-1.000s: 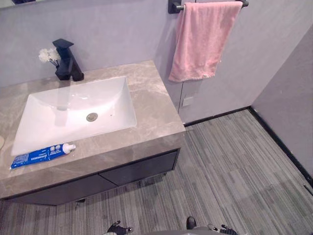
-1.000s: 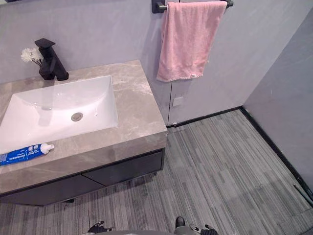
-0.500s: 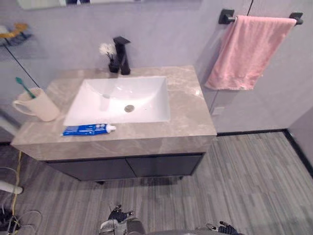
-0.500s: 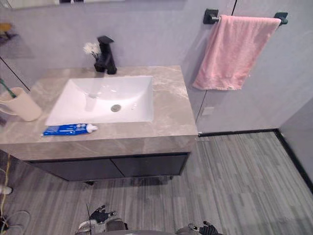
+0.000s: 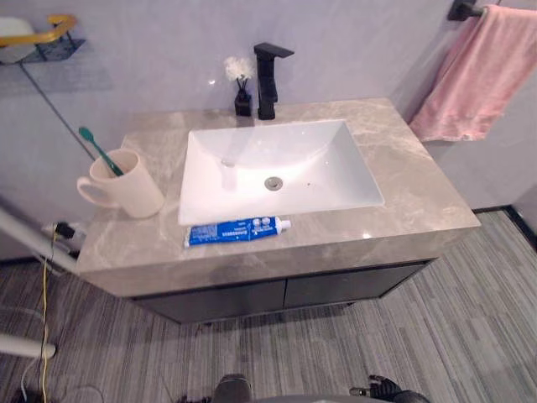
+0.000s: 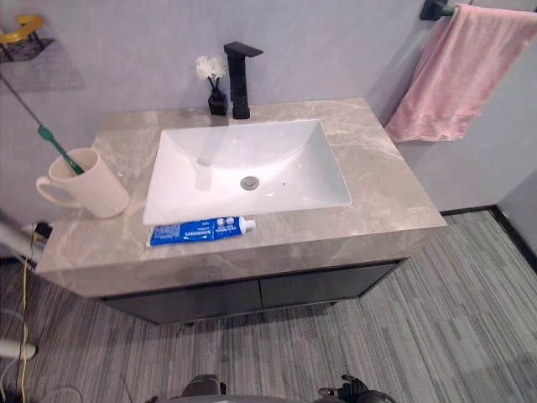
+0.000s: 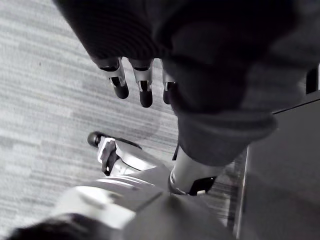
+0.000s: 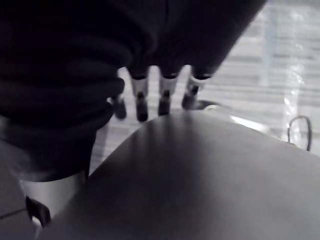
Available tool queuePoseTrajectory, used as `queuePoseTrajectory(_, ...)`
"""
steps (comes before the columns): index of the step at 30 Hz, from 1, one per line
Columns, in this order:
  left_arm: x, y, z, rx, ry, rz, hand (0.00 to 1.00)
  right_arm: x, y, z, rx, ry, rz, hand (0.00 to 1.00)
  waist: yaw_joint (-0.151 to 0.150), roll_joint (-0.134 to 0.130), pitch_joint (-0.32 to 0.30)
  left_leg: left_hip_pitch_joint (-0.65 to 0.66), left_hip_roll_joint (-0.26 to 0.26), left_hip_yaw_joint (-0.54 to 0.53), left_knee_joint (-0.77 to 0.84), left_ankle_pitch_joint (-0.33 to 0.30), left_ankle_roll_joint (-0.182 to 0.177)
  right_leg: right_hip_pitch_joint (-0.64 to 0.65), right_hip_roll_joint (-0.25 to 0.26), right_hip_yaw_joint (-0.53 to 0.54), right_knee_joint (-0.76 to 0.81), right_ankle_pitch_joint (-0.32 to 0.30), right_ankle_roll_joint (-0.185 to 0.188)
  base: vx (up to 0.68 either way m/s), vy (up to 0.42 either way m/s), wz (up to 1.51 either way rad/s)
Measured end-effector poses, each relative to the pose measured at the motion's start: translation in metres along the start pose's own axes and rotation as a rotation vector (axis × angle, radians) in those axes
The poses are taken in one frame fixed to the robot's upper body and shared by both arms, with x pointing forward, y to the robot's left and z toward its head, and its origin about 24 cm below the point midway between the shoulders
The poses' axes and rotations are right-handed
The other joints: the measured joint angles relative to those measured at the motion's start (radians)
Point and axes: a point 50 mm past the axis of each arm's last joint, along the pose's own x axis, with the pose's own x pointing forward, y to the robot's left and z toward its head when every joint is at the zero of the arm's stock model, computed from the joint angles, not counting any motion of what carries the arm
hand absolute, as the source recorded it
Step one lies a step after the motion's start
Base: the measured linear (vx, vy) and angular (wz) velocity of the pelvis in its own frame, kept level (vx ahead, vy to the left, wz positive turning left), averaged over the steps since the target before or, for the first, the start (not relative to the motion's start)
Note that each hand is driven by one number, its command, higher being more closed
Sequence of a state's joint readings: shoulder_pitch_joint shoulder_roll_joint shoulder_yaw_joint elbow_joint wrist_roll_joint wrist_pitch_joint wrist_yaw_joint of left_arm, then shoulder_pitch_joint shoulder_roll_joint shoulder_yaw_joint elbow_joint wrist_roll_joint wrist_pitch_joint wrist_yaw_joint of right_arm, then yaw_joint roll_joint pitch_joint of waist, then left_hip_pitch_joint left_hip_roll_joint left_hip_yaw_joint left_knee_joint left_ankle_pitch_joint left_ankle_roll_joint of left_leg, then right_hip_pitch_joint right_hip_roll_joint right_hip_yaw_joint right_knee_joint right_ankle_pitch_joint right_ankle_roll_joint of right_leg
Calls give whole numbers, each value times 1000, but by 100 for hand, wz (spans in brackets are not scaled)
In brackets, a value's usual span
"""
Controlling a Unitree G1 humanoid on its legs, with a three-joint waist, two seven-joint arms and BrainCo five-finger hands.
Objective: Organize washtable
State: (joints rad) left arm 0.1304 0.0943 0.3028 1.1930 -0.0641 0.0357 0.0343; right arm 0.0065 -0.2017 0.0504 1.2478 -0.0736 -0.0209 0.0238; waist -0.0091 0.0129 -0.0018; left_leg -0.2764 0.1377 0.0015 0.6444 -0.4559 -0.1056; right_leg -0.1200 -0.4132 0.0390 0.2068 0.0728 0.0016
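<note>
A blue toothpaste tube (image 5: 237,231) is seen lying on the countertop (image 5: 419,185) at 6 o'clock of the basin (image 5: 285,164). A cream cup (image 5: 126,186) holding a green toothbrush (image 5: 99,149) is placed at 9 o'clock. The left hand (image 7: 145,86) and right hand (image 8: 165,95) are held relaxed, nothing grasped.

The pink terry towel (image 5: 482,80), at 2 o'clock from the white rectangular basin (image 5: 277,168), was cut off on its right by the picture's edge, as was most of the black wall rail (image 5: 460,10) bearing it. The gold-rimmed wire shelf (image 5: 38,23), at 10 o'clock, was cut off at the left edge, and too little of its pale contents was seen to name them. The green toothbrush (image 5: 99,151), at 9 o'clock, had its lower end hidden inside the cream ceramic mug (image 5: 138,193). The blue toothpaste tube (image 5: 235,232), at 6 o'clock, bore print too small to read. On the left hand (image 7: 145,91) and the right hand (image 8: 140,102), the finger bases were hidden under the dark ribbed covers, and the thumbs could not be made out.
</note>
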Motion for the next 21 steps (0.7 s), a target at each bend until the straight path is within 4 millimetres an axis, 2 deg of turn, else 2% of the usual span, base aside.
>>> queuePoseTrajectory(1, -1, 0, -4, 46, 7, 2, 0, -1, 0, -1, 47, -8, -9, 0, -1, 16, -10, 52, -1, 50, -81, 32, 39, -39, 12, 4, 13, 104, -117, 76, 333, -64)
queuePoseTrajectory(2, -1, -2, -2, 93, -5, -6, 0, -1, -3, -4, 95, -6, -21, 0, -7, 34, -6, 91, 5, 65, -143, 61, 55, -52, 41, 15, 35, 120, -50, 73, 350, -42)
queuePoseTrajectory(3, 0, -2, 5, 129, -30, -8, 0, -1, -1, -4, 137, -11, -24, 0, -21, 38, -10, 102, 5, 61, -185, 83, 63, -54, 85, 19, 71, 64, 27, 73, 241, -2)
queuePoseTrajectory(4, 0, 0, 17, 157, -70, -6, 0, -2, 4, -6, 177, -12, -28, 0, -40, 32, -16, 121, 5, 51, -227, 104, 67, -57, 138, 15, 116, 8, 78, 61, 158, 26)
queuePoseTrajectory(5, 0, 1, 26, 178, -101, -8, 0, -3, 7, -11, 203, -5, -30, 0, -47, 26, -18, 138, 0, 46, -266, 125, 67, -58, 186, -15, 144, -43, 84, 87, 85, 10)
queuePoseTrajectory(6, 0, -4, 35, 178, -130, -19, 0, -4, 6, -14, 217, -3, -36, 0, -44, 27, -19, 162, -4, 58, -302, 141, 67, -58, 210, -69, 140, -79, 78, 115, 97, -34)
queuePoseTrajectory(7, 0, -9, 42, 175, -155, -29, 0, -4, 4, -16, 219, 0, -43, 0, -29, 31, -21, 187, -16, 90, -350, 155, 64, -45, 215, -113, 115, -78, 71, 59, 91, -65)
queuePoseTrajectory(8, 0, -15, 41, 167, -159, -44, 0, -4, 3, -16, 224, -2, -46, 0, -30, 31, -25, 216, -20, 108, -395, 167, 64, -48, 218, -122, 114, -77, 70, 60, 63, -66)
queuePoseTrajectory(9, 0, -16, 40, 166, -158, -47, 0, -5, 2, -18, 229, 1, -49, 0, -32, 43, -25, 238, -20, 111, -420, 176, 65, -63, 224, -124, 130, -80, 67, 91, -3, -52)
queuePoseTrajectory(10, 0, -18, 38, 157, -148, -49, 0, -5, -1, -20, 243, 1, -58, 0, -39, 61, -26, 252, 15, 114, -447, 181, 65, -83, 270, -116, 132, -148, 46, 131, -146, -33)
queuePoseTrajectory(11, 1, -18, 34, 151, -129, -44, 0, -6, 1, -21, 246, 3, -57, 0, -52, 66, -31, 253, 40, 122, -457, 184, 57, -71, 343, -117, 43, -171, 48, 177, -247, -37)
queuePoseTrajectory(12, 1, -11, 34, 124, -116, -21, 0, -6, 9, -28, 242, 28, -39, 0, -57, 10, -38, 273, 15, 144, -485, 192, 39, -8, 381, -158, -151, -121, 60, 168, -243, -41)
queuePoseTrajectory(13, 1, -17, 28, 106, -97, -31, 0, -6, 8, -29, 232, 37, -39, 0, -51, 28, -38, 289, 29, 148, -506, 193, 28, 5, 401, -144, -177, -97, 50, 201, -135, -34)
queuePoseTrajectory(14, 0, -30, 19, 84, -66, -63, 0, -8, 7, -36, 235, 52, -45, 0, -62, 41, -34, 311, 33, 148, -529, 219, 10, 26, 404, -150, -193, -92, 48, 161, -43, -17)
queuePoseTrajectory(16, -1, -42, 15, 74, -61, -92, 0, -9, 6, -40, 229, 65, -45, 0, -64, 37, -28, 326, 29, 135, -490, 241, -1, 67, 392, -152, -196, -92, 48, 190, -45, 23)
queuePoseTrajectory(17, -1, -40, 20, 74, -74, -87, 0, -8, 12, -38, 232, 69, -31, 0, -61, 11, -24, 323, 15, 131, -512, 229, -5, 101, 363, -161, -200, -93, 47, 148, -28, 47)
queuePoseTrajectory(18, -1, -40, 21, 71, -80, -87, 0, -9, 11, -41, 231, 78, -31, 0, -64, 12, -26, 323, 0, 131, -563, 243, -5, 114, 356, -172, -200, -93, 47, 95, -1, 65)
queuePoseTrajectory(19, -1, -44, 20, 68, -81, -95, 0, -9, 5, -44, 215, 82, -45, 0, -63, 33, -35, 300, 2, 128, -623, 336, 3, 123, 362, -197, -198, -94, 50, 74, 12, 47)
queuePoseTrajectory(20, -1, -41, 18, 69, -74, -88, 0, -8, 7, -39, 172, 71, -28, 0, -51, 22, -45, 294, -6, 132, -617, 334, 4, 126, 354, -207, -201, -109, 68, 80, 2, 36)
queuePoseTrajectory(21, -1, -39, 18, 71, -74, -83, 0, -7, 9, -35, 145, 60, -19, 0, -50, 24, -47, 290, -15, 126, -623, 335, 5, 123, 350, -215, -202, -111, 68, 68, 19, 31)
